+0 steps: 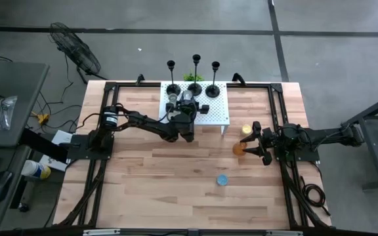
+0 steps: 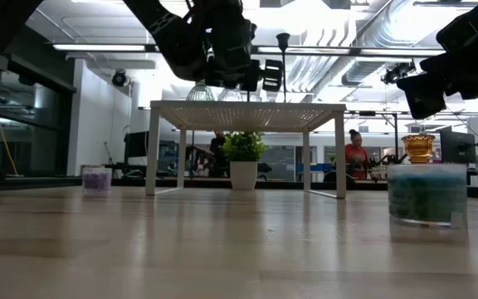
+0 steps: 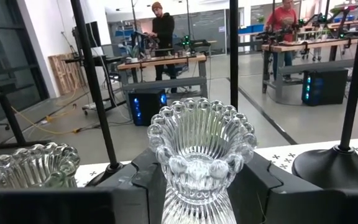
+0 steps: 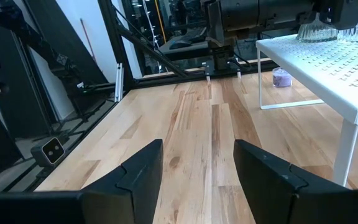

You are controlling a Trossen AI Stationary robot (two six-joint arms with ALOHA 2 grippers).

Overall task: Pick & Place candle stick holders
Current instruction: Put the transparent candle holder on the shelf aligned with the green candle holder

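Over the white shelf [image 1: 210, 113], left gripper [image 3: 197, 186] is clamping a clear glass votive cup [image 3: 202, 152] between its fingers; right gripper [image 4: 197, 168] is hovering open near the bench's right edge.

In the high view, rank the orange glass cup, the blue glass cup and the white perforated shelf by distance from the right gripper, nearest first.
From the right gripper:
1. Orange glass votive cup, just off the fingertips, toward the table's middle.
2. White perforated shelf, up toward the far edge; its near corner lies closer than the blue cup.
3. Blue glass votive cup, alone on the wood toward the near edge.
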